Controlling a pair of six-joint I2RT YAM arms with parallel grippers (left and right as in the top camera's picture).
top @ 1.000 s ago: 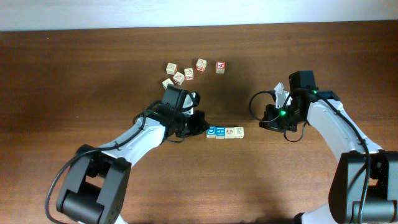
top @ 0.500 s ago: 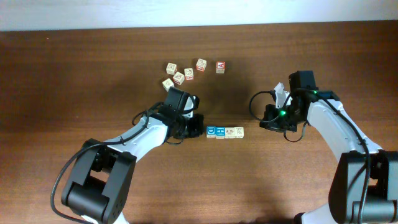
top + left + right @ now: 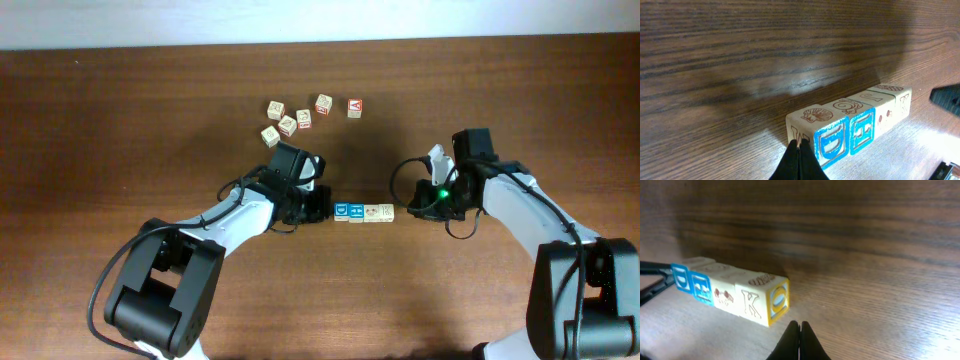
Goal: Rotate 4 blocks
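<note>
Four blocks lie in a tight row mid-table: two blue-faced ones on the left, two cream ones on the right. My left gripper is shut, and its tip touches the outer end of the first blue block. My right gripper is also shut and holds nothing. It sits a short gap off the row's right end, where its tip faces the yellow side of the end block.
Several loose cubes cluster at the back, among them a cream one, one with reddish edging and a red-faced cube. Nearest to my left arm is a cream cube.
My right gripper has closed fully and slid left toward the row's right end. My left gripper has dipped slightly against the row's left end. The row has barely moved.
</note>
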